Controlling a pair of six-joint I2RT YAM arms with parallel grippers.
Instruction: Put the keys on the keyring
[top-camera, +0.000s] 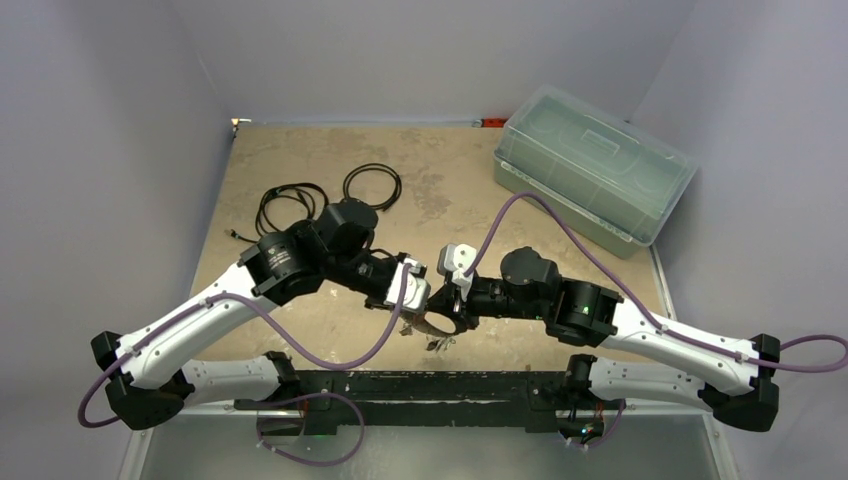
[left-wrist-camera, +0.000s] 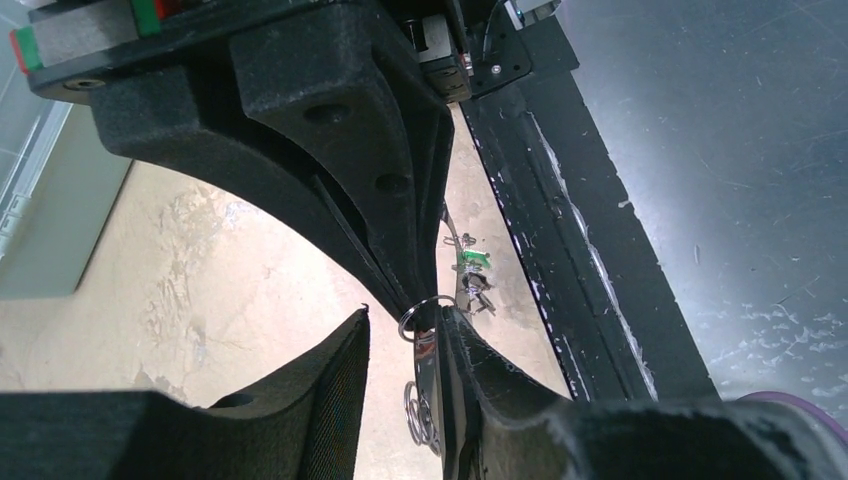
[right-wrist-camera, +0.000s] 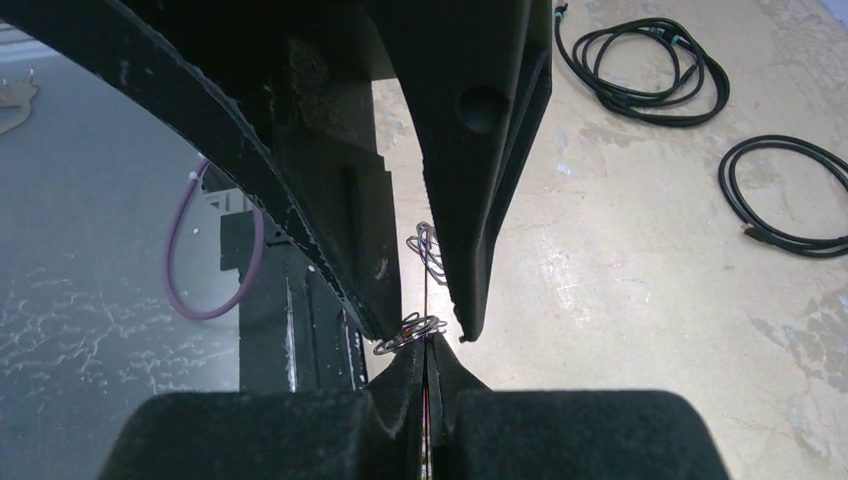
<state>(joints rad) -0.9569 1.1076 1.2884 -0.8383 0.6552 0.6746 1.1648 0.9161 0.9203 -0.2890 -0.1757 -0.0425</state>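
Status: threading is not shown complete. No key can be seen sitting on the keyring (right-wrist-camera: 408, 330). Judged mid-attempt, as both grippers meet tip to tip high over the table (right-wrist-camera: 650, 300), near its front rail (left-wrist-camera: 560, 250).

Right gripper (right-wrist-camera: 428, 345): fingers pressed flat together. The keyring's thin wire comes out right at their tips, so I judge it pinched there. The exact bite point is hidden by the pads.

Left gripper (left-wrist-camera: 405, 325): fingers partly spread, with bare table visible through the gap. They straddle the wire. One small loop sits at the mouth of the gap, close against one fingertip, and more loops hang deeper between the fingers. A shiny strip lies along the inner face of one finger; key blade or ring, cannot tell. Nothing is seen clamped across both pads.

Keys (left-wrist-camera: 472, 262): a green-headed one with a small metal cluster just beside it. They are outside both grippers, just past the right gripper's tips on the rail side. In the left wrist view they are near the loop but apart from it. Whether a fine wire ties them to the ring, cannot tell. Red and black heads are not made out.

Left to do, by my reading:
- Bring a key's hole to the wire's open end.
- Slide it round.
- Repeat for the rest.
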